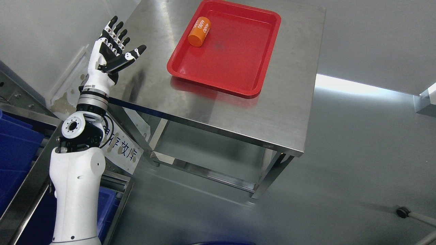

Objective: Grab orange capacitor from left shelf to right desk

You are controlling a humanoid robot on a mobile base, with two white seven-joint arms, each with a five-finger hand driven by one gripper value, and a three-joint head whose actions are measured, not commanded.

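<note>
Left hand (110, 51) raised at the steel desk's (238, 109) left edge — fingers spread, holding nothing. Orange capacitor (199, 31) lies on its side in the red tray's (221, 73) upper-left corner, on the desk — well apart from the hand. Blue bins (15, 143) at lower left.

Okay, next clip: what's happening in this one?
The orange capacitor lies on its side in the red tray on the steel desk. The robot's left hand is raised by the desk's left edge, fingers spread, holding nothing. Blue bins sit on the shelf at lower left.
</note>
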